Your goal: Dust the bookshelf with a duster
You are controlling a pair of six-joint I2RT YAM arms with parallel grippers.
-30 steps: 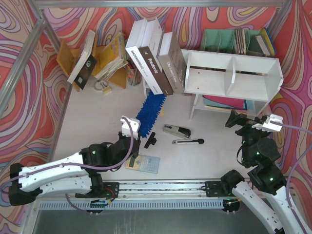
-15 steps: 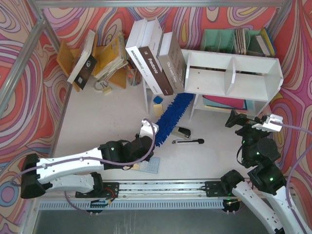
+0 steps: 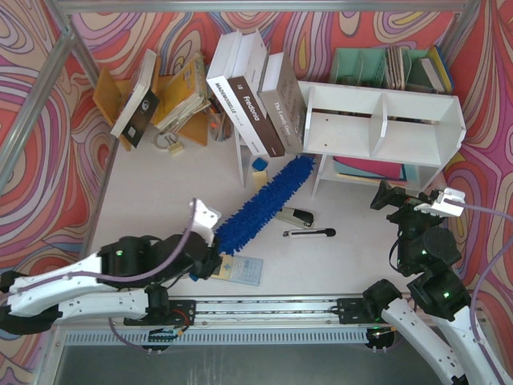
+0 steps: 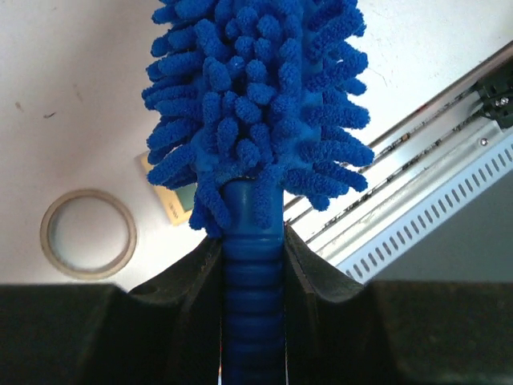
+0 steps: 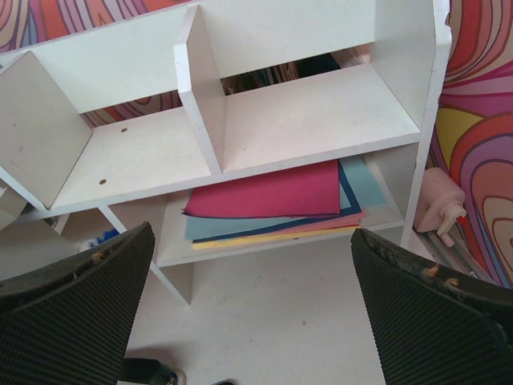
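Blue microfibre fills my left view: my left pincer (image 4: 252, 257) is clamped on the handle of the long fluffy blue duster (image 3: 264, 202), its head pointing to one o'clock, tip just beside the wide white two-tier bookshelf (image 3: 383, 112). My right pincer (image 5: 252, 273) gapes empty. I judge this the approach; next, raise the head onto the top board, clear of the black stapler (image 3: 291, 216) and leaning books (image 3: 256, 104).

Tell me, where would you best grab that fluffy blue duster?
By the slim ribbed handle at the duster's near end, coming from behind along its length. The handle is narrow and firm, while the fluffy head would just squash. The left fingers clamp it there.
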